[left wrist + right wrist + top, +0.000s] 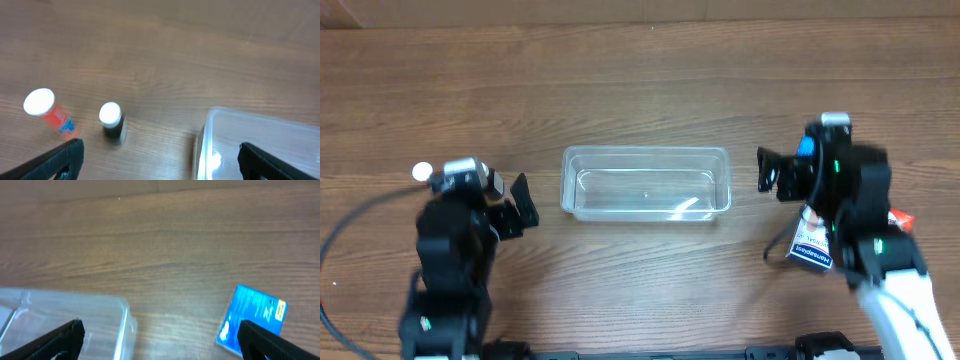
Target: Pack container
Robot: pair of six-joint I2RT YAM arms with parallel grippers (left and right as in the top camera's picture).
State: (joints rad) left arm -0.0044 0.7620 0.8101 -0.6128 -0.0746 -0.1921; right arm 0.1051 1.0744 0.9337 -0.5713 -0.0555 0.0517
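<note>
Packing was not begun: the container (646, 183) lay empty at the counter's middle, the left gripper (523, 207) and right gripper (767, 170) stood wide open holding nothing, with the red bottle (47, 112), dark bottle (112, 122) and blue box (252, 320) outside it.

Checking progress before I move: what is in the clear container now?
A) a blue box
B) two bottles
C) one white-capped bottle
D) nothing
D: the clear container shows a bare floor from overhead, and the blue box lies outside it.
</note>
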